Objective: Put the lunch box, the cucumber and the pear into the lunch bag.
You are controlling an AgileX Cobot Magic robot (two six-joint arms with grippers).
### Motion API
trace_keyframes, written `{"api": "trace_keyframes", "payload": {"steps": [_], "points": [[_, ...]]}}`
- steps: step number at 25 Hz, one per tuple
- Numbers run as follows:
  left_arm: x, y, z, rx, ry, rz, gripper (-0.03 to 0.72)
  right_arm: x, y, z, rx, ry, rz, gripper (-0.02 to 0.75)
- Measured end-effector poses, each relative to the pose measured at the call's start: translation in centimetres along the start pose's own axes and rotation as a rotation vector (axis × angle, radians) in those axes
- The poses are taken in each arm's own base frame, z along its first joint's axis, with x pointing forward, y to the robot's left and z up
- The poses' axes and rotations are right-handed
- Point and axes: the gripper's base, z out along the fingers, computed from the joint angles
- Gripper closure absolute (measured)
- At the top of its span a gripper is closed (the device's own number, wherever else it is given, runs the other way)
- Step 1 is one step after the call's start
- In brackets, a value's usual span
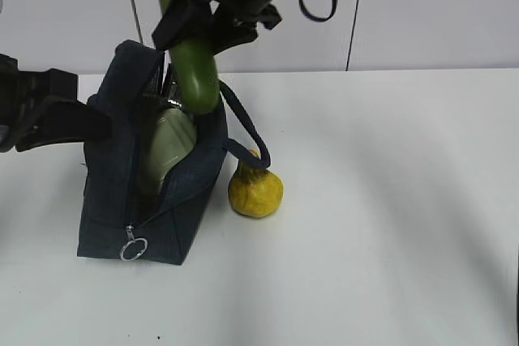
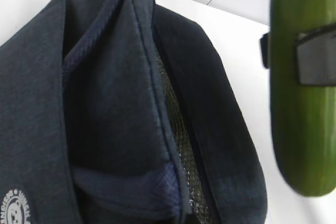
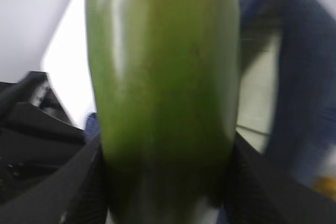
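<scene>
Clamped on the smooth dark green cucumber [image 1: 193,62], my right claw [image 1: 197,18] holds it between two black fingers [image 3: 63,192], one on each side; the jaws are only as wide as the cucumber is thick. It hangs nearly upright, a little tilted, and its rounded lower end is at the open mouth of the dark navy fabric lunch bag [image 1: 113,200], just above the pale sage-green lid of the lunch box [image 1: 166,147], which already lies inside the bag. In my right wrist view the cucumber fills the middle of the picture and shines a little. My right arm comes down from the top of the exterior view and reaches to the left of the middle. My left claw [image 1: 69,123] is at the left wall of the bag, at its upper edge; I cannot tell if it is closed on the fabric, because my left wrist view shows only the folded navy cloth, some mesh lining and the cucumber at the right. The bag stands on the white table [image 1: 389,224], its zipper undone, the metal ring pull [image 1: 133,248] low at the front. The small lumpy yellow pear [image 1: 255,190] sits on the table just beside the bag, under its loop handle [image 1: 243,131].
</scene>
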Motion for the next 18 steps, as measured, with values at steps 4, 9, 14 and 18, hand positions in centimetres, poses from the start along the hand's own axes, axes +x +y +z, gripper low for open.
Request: {"api": "trace_keyframes", "payload": {"steps": [4,9,14,18], "points": [[0.0,0.0,0.0,0.0,0.0,0.0,0.703,0.3,-1.5,3.0,-0.132,0.011,0.075,0.318],[0.0,0.0,0.0,0.0,0.0,0.0,0.703,1.1,-3.9,5.8,-0.14,0.052,0.132,0.297],[0.0,0.0,0.0,0.001,0.001,0.0,0.703,1.3,-4.5,6.6,-0.155,0.057,0.155,0.25],[0.0,0.0,0.0,0.001,0.001,0.0,0.703,1.3,-4.4,6.6,-0.165,0.051,0.141,0.161]]}}
